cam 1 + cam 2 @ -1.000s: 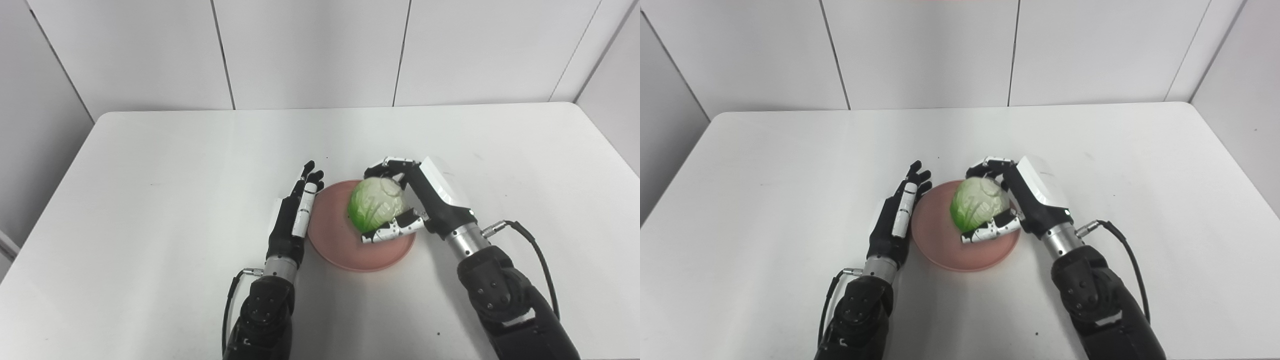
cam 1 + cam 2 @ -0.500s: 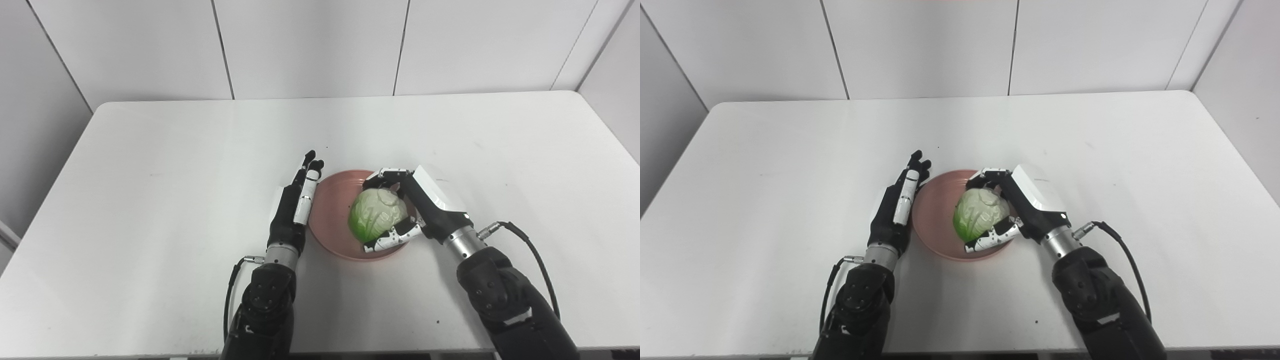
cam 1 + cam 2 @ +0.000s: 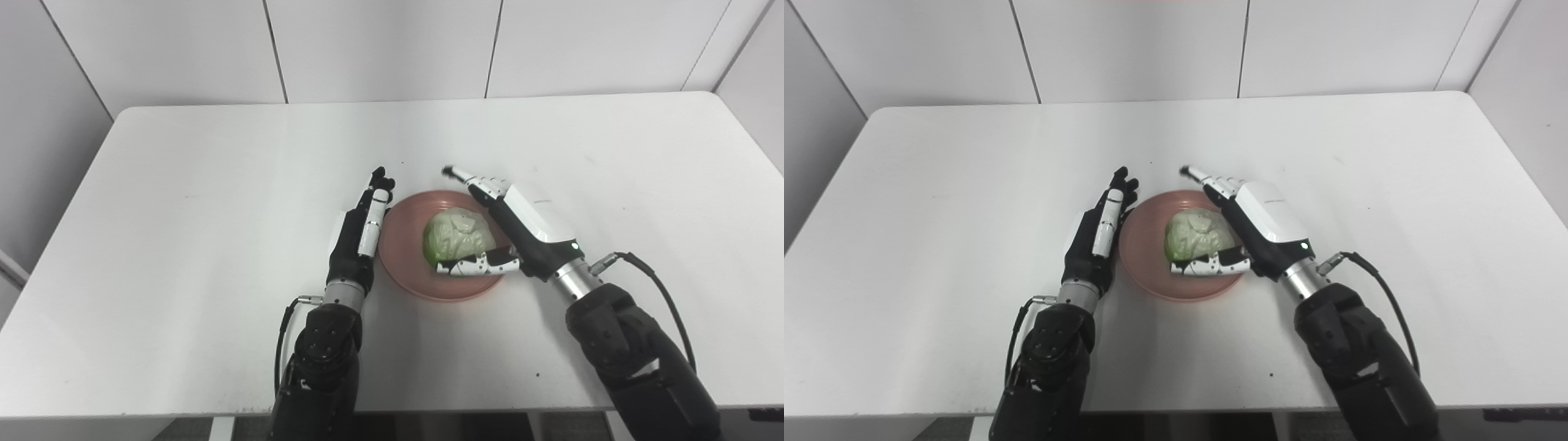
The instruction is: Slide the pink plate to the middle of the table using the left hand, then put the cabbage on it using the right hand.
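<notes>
**Cabbage down, my fingers let go**

Cabbage (image 3: 457, 236) sits in the pink plate (image 3: 404, 257), near the middle of the table (image 3: 184, 184). In the left eye view, my right hand (image 3: 517, 236) is at 3 o'clock of it, with fingers straight, close together and pointing to 11 o'clock. My thumb lies along the cabbage at 6 o'clock, just beside it or touching; I cannot tell which. My left hand (image 3: 361, 236) stands flat on its edge at 9 o'clock of the plate, fingers straight and pressed together, holding nothing.

In the right eye view, the cabbage (image 3: 1193, 236) is round, so it has no clear long side. Its white top faces up and its green side faces 8 o'clock. I think putting it down is nearly done. Next I should lift my right hand (image 3: 1258, 229) away slowly, so the thumb does not roll the cabbage off.
</notes>
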